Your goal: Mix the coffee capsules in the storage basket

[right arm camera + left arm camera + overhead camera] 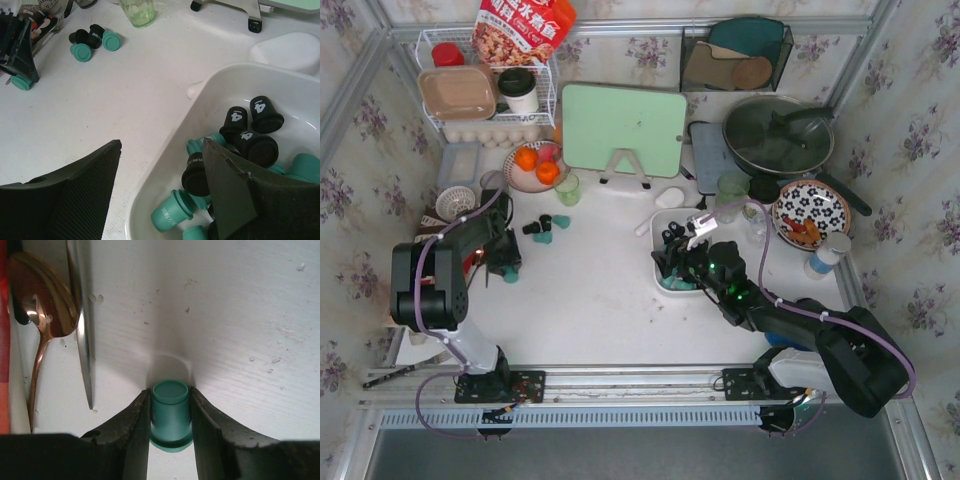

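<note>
The left gripper [170, 394] is well left of the basket [300, 97] and pinches a teal capsule [171, 415] by its sides, both jaws pressed against it. The capsule's narrow end faces the wrist camera and its flanged end faces away; whether it touches the table cannot be told. On the side of it away from the basket lie a copper spoon [42, 310] and a fork [82, 325], side by side

The right gripper [161, 145] is at the basket's left wall with its jaws spread wide and nothing between them. One finger is outside the basket over the table; the other is inside, above the heap. That finger overlaps a black pod, but contact cannot be told

Inside the basket lie the capsules [255, 145], black and teal jumbled together on their sides. Several black ones show a white "4", and a teal one [172, 212] lies against the left wall

Left of the basket, between it and the left gripper, four loose pods [94, 39] lie clustered on the table, two black and two teal. A pale green cup [137, 10] stands just beyond them, also left of the basket
</note>
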You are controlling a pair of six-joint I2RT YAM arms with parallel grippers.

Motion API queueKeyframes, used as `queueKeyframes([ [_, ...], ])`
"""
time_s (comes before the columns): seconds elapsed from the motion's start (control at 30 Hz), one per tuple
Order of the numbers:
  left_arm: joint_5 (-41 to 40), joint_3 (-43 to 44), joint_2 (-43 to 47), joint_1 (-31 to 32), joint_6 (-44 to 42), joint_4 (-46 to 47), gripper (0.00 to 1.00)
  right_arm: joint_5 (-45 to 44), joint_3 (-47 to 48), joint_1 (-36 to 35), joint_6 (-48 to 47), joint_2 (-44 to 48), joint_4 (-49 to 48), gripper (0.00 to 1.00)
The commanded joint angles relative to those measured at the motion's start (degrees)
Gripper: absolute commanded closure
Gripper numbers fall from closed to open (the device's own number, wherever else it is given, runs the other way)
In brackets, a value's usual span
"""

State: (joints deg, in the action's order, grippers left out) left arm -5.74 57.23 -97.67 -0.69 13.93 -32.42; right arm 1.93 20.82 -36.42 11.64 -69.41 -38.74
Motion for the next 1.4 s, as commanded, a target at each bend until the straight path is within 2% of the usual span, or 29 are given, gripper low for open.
queueKeyframes([
  [0.0,3.9,0.3,-0.7,0.6,1.6,-3.1,0.63,0.3,0.5,-0.1,-0.5,-0.1,-0.6,0.26],
  [0.13,8.3,-1.4,4.4,2.4,3.0,0.7,0.65,0.6,-0.1,-0.1,-2.2,-0.1,-1.8,0.27],
  [0.23,11.4,-2.0,10.2,5.7,3.5,3.8,0.67,2.2,-2.5,-0.7,-5.0,0.6,-6.5,0.26],
  [0.5,19.8,-1.8,18.3,23.3,-2.3,19.0,0.69,12.4,-13.8,-4.1,-17.8,-0.8,-37.9,0.21],
  [0.63,23.9,-3.6,19.8,31.2,-6.0,28.8,0.69,17.0,-17.3,-7.6,-27.3,-5.5,-52.9,0.16],
  [0.77,30.9,-7.0,20.9,35.7,-5.7,39.9,0.69,18.3,-18.3,-10.0,-33.8,-13.6,-65.2,0.11],
  [0.93,36.6,-8.9,22.6,39.2,-6.1,43.7,0.69,11.2,-16.2,-14.3,-43.4,-17.0,-65.8,0.06],
  [1.2,41.0,-14.1,26.3,40.2,-5.1,47.4,0.69,5.0,-11.7,-18.7,-53.3,-20.6,-65.9,0.09],
  [1.37,43.3,-15.5,27.8,40.2,-5.7,47.6,0.69,3.1,-10.2,-20.4,-55.5,-20.9,-65.8,0.13],
])
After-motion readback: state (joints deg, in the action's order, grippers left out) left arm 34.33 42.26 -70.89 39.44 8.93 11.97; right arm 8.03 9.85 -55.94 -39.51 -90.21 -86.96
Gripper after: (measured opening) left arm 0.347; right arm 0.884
